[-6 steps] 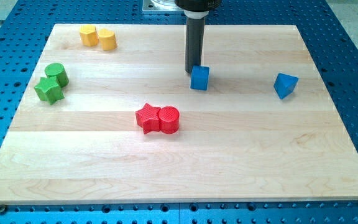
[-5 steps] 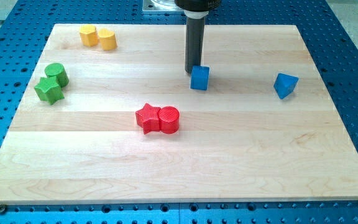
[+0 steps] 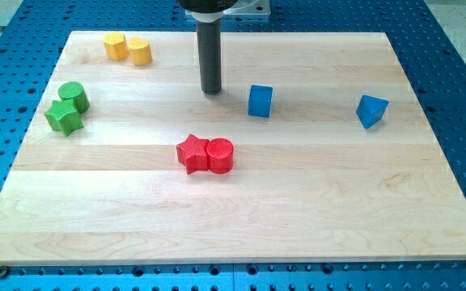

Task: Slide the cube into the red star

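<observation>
The blue cube (image 3: 260, 101) sits on the wooden board, right of centre toward the view's top. The red star (image 3: 191, 153) lies near the middle, touching a red cylinder (image 3: 221, 155) on its right. My tip (image 3: 211, 90) is on the board to the left of the blue cube, a clear gap away from it, and above the red star in the view. It touches no block.
A blue angular block (image 3: 370, 111) lies at the right. A green cylinder (image 3: 74, 95) and a green star (image 3: 63, 118) sit at the left. Two yellow blocks (image 3: 127, 48) sit at the top left. The board (image 3: 233, 234) rests on a blue perforated table.
My tip has moved to the view's left, from touching the cube's upper left edge to a spot well clear of it. The cube and other blocks have not moved.
</observation>
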Controlling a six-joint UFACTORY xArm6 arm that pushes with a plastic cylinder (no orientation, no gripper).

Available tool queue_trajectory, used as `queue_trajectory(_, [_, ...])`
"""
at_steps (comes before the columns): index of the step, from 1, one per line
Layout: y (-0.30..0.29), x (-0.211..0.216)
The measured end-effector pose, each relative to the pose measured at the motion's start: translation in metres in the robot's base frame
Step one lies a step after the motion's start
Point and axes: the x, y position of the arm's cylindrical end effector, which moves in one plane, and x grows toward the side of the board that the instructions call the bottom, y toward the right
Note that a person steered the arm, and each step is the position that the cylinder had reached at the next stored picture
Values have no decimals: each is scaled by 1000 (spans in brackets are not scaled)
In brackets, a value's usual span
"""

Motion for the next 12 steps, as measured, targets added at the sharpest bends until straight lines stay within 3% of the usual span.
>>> queue_trajectory(6, [5,-23])
queue_trajectory(10, [110,-20])
queue_trajectory(11, [112,13])
queue_trajectory(12, [56,42])
